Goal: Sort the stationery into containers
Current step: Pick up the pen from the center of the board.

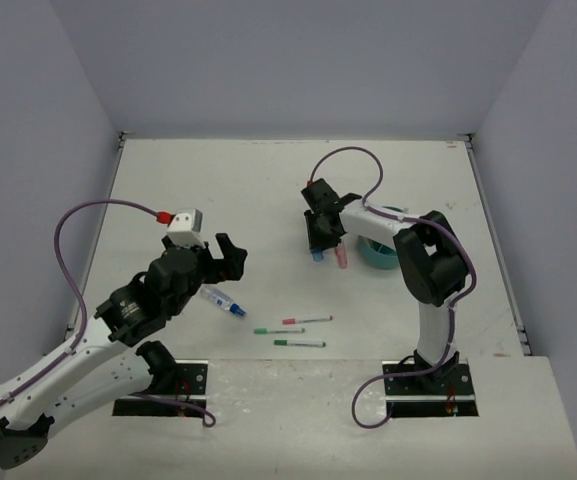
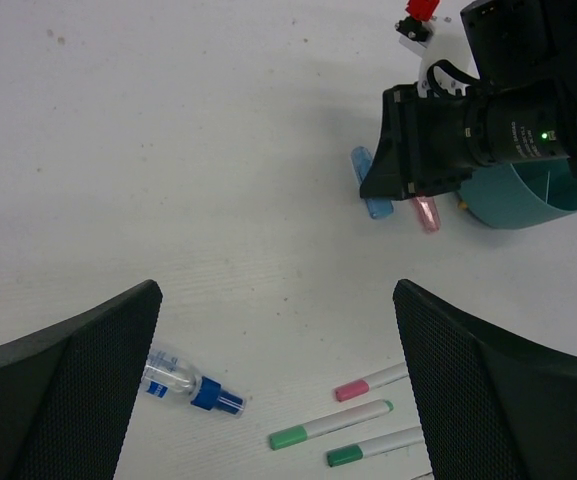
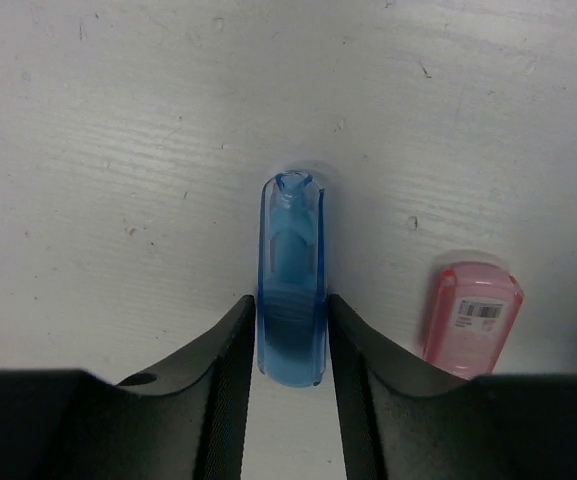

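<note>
My right gripper is low over the table and shut on a blue highlighter, which lies between its fingers; it also shows in the top view. A pink highlighter lies just right of it. The teal cup stands right behind that arm's wrist. My left gripper is open and empty, held above a clear blue-capped tube, a pink-capped pen and two green-capped pens. No erasers are in view.
The right arm's body covers part of the cup. Pale walls close the table at the back and both sides. Bare tabletop lies at the back and left.
</note>
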